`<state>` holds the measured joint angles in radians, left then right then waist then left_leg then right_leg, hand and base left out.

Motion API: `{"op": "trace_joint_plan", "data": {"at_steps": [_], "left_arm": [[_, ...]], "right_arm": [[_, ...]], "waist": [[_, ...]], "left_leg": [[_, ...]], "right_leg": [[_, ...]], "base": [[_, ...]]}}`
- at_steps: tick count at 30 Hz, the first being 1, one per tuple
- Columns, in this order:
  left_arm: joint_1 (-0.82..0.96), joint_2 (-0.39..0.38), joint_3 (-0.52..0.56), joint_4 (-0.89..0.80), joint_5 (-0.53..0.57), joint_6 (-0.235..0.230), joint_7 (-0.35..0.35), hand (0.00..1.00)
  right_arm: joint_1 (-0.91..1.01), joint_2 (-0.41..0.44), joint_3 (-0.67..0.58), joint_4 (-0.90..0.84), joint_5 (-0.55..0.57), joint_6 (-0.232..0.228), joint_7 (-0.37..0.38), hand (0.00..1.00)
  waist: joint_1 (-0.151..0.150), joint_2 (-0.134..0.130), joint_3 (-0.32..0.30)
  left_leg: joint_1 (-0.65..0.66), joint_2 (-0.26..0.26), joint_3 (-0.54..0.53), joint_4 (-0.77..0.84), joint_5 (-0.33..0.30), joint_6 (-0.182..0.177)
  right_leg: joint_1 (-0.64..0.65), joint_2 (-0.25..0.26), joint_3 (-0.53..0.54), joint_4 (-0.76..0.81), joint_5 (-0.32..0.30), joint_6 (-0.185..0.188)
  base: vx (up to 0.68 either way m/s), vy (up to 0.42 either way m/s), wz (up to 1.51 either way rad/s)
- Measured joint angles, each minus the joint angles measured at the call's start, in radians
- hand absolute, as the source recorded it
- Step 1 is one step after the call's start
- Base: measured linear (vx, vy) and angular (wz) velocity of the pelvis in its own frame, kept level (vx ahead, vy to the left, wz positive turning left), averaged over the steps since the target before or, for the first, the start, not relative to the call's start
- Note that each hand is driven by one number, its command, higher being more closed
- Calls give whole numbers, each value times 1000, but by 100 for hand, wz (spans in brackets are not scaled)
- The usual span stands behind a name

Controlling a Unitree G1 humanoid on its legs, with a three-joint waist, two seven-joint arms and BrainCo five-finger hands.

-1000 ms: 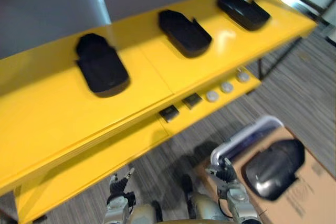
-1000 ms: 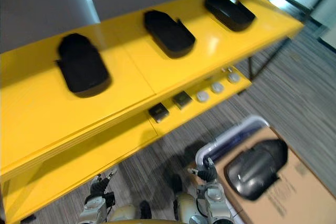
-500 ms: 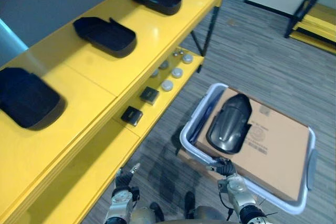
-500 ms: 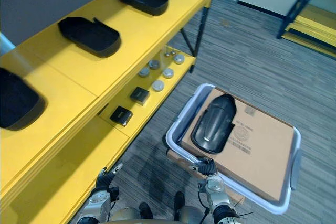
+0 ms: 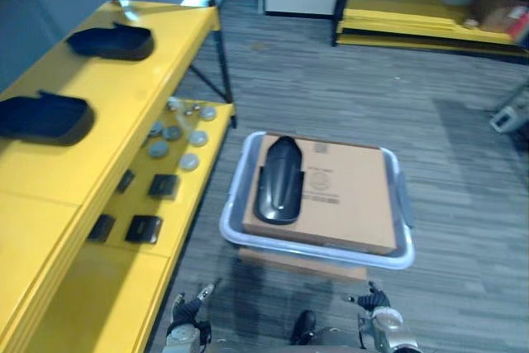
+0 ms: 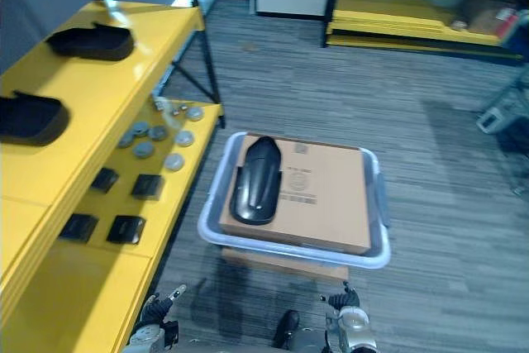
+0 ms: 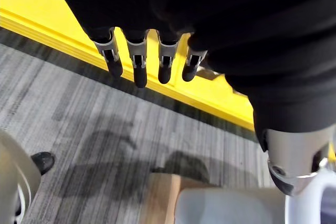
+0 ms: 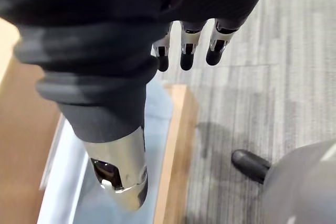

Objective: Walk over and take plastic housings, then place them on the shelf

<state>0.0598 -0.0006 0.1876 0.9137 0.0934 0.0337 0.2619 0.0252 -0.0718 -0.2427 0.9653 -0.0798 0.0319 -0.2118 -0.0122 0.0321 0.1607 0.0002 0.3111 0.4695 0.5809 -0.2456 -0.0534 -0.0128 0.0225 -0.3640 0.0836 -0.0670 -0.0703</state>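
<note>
A black housing (image 5: pixel 278 179) lies on top of a brown cardboard box (image 5: pixel 351 196). It is long and smooth, and a bit shiny. Its back is round like a shell. It rests on the left part of the box, with its narrow end pointing away from the robot.

The box sits in a pale bin (image 5: pixel 322 252). A bit of wood (image 5: pixel 302 265) shows under the bin. The bin is on the grey carpet floor (image 5: pixel 331 80), just beside the yellow shelf (image 5: pixel 124 80).

On the top of the shelf there are two more black ones, the far housing (image 5: pixel 111 41) and the near housing (image 5: pixel 41 117). They look low and flat, and they lie well apart from each other. On the lower board of the shelf are some round grey discs (image 5: pixel 171 132) and some small black boxes (image 5: pixel 143 227).

The left hand (image 7: pixel 138 64) hangs low above the carpet, near the edge of the shelf. Its fingers are straight and it holds nothing. The right hand (image 8: pixel 186 51) hangs low by the near side of the bin. Its fingers are straight too, and it is empty.
</note>
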Motion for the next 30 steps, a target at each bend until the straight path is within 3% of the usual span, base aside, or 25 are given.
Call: {"op": "trace_joint_plan", "data": {"at_steps": [2, 5, 6, 7, 9, 12, 17, 27, 28, 29, 30], "left_arm": [[0, -6, -1, 0, -3, -1, 0, 0], [5, -5, -1, 0, -13, 0, 1, 0], [6, -5, -2, 0, -14, 0, 1, 0], [8, -4, -1, 0, -16, 0, 1, 0], [5, 8, -1, 0, -22, 0, 1, 0], [-5, 24, -1, 0, -23, -1, 0, 0], [-3, 44, -1, 0, -23, 0, 0, 0], [27, 58, -1, 0, -22, 0, 1, 0], [32, 60, 0, 0, -22, 0, 1, 0], [30, 65, 1, 0, -22, 0, 1, 0], [33, 64, 1, 1, -22, -1, 1, 0]], "right_arm": [[4, -2, -42, 0, 25, -1, -7, 0], [12, 0, -95, -1, 53, -3, -24, 0], [15, 0, -99, -1, 56, -4, -28, 0], [25, -6, -106, -2, 74, -4, -28, 0], [31, 12, -123, -8, 86, -5, -28, 0], [32, 28, -156, -8, 110, -5, -28, 0], [11, 26, -193, -12, 119, -15, -28, 0], [6, 29, -259, -12, 132, -24, -31, 0], [6, 29, -260, -12, 139, -24, -34, 0], [-5, 35, -263, -15, 149, -24, -40, 0], [-5, 41, -269, -18, 150, -24, -45, 0]], "waist": [[0, -9, 17], [1, 11, 24], [1, 20, 23], [2, 30, 16], [-3, 27, 9], [-4, -2, -3], [-3, -13, -9], [-2, -50, -32], [-2, -59, -37], [-1, -86, -24], [0, -103, -22]], "left_leg": [[-54, -70, -146, -27, -19, -31], [-84, -126, -254, -196, 1, -49], [-88, -125, -259, -224, 16, -50], [-90, -134, -269, -250, 75, -12], [-61, -171, -270, -308, 80, -5], [-31, -225, -271, -394, 115, 24], [18, -275, -287, -465, 129, 38], [67, -284, -320, -468, 129, 36], [60, -285, -320, -437, 129, 36], [8, -301, -320, -333, 122, 32], [2, -318, -324, -341, 93, 24]], "right_leg": [[11, -7, 36, 0, 0, 1], [26, -6, 70, 1, 0, 22], [29, -2, 72, 3, -4, 29], [32, -1, 79, 7, -12, 40], [43, -31, 77, 10, -23, 63], [43, -77, 60, 16, -30, 81], [96, -110, 33, -39, -24, 102], [168, -115, 11, -51, -22, 103], [173, -122, 12, -47, -19, 101], [192, -149, 13, -44, -14, 100], [202, -164, 23, -44, -14, 100]], "base": [[43, 15, -63], [54, 64, -49], [95, 162, -30], [158, 186, -6], [175, 186, 11], [230, 195, 28], [193, 98, 16], [139, 12, 13], [88, 3, 8], [79, 21, 9], [58, 50, 13]]}}
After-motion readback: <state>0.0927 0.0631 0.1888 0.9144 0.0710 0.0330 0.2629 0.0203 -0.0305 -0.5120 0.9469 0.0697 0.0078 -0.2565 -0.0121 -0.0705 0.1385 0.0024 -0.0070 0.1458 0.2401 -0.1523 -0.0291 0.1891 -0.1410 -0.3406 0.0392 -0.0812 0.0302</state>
